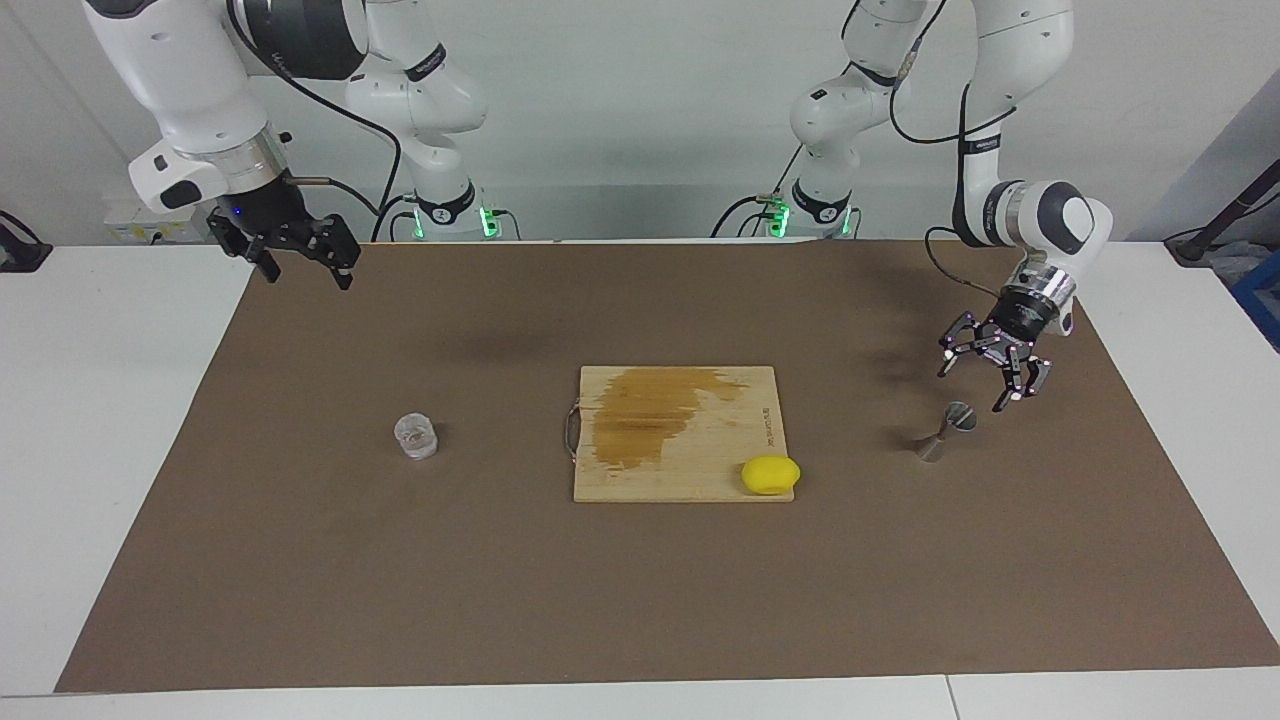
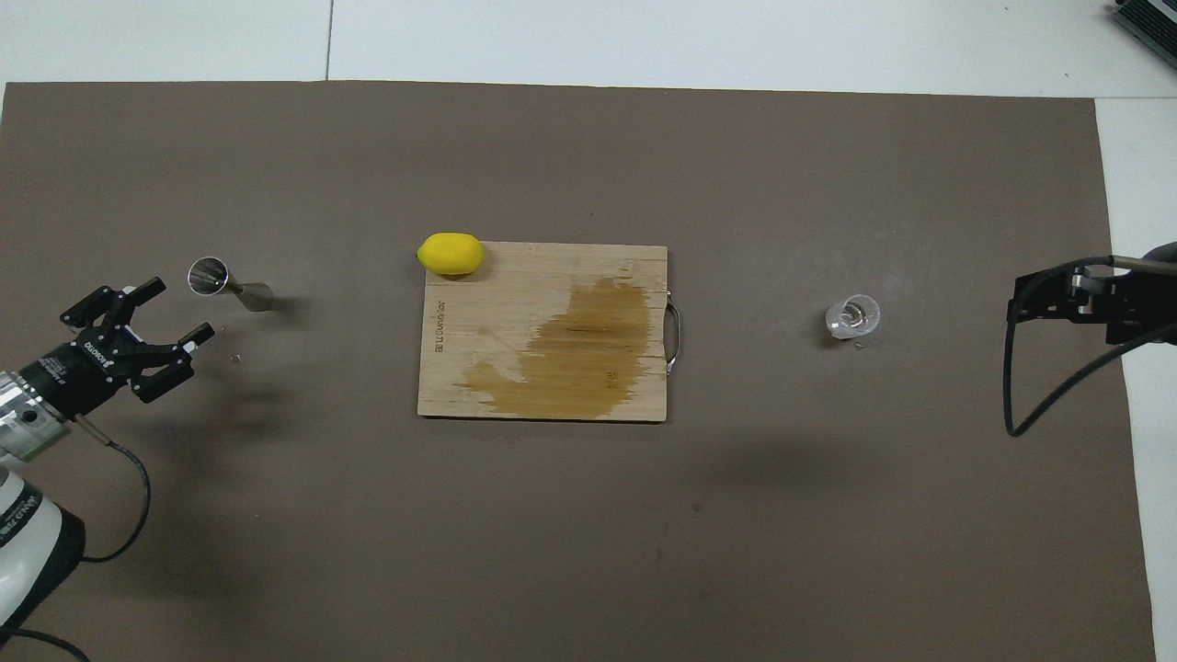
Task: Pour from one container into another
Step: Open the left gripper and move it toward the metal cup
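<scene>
The little glass tumbler stands alone on the brown mat toward the right arm's end of the table, well apart from the silver jigger standing upright at the left arm's end. Between them lies a stained cutting board with a lemon on its corner. The left gripper hangs spread wide just beside the jigger without touching it, while the right gripper, also spread and empty, hovers over the mat's edge near its base.

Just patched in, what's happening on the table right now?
Nothing is held yet. The left gripper hangs open by the metal jigger, which stands upright toward the left arm's end of the mat. The right gripper waits open, away from the glass tumbler. A lemon sits on the stained cutting board's corner.
</scene>
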You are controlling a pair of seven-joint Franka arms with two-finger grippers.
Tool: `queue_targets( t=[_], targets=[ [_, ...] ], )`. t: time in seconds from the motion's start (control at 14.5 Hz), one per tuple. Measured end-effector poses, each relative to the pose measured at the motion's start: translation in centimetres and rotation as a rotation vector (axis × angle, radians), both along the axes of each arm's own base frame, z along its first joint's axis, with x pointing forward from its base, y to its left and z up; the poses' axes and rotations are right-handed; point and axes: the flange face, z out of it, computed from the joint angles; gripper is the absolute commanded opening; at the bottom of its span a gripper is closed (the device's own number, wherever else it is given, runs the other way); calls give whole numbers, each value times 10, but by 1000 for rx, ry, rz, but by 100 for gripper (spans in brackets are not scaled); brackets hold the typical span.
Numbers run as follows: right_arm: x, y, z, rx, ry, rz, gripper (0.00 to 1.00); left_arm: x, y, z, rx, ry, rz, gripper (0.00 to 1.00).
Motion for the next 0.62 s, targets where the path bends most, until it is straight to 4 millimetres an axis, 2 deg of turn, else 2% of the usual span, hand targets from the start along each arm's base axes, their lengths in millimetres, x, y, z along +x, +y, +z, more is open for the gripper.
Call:
queue_targets(
  t=[0.21,0.62],
  targets=[
    [6,-2,0,22,-3,-72,92,0,-1,1,-2,-13,-4,97],
    [28,-17,2,120,0,-355,92,-4,-5,-7,-14,-54,5,97]
  ],
)
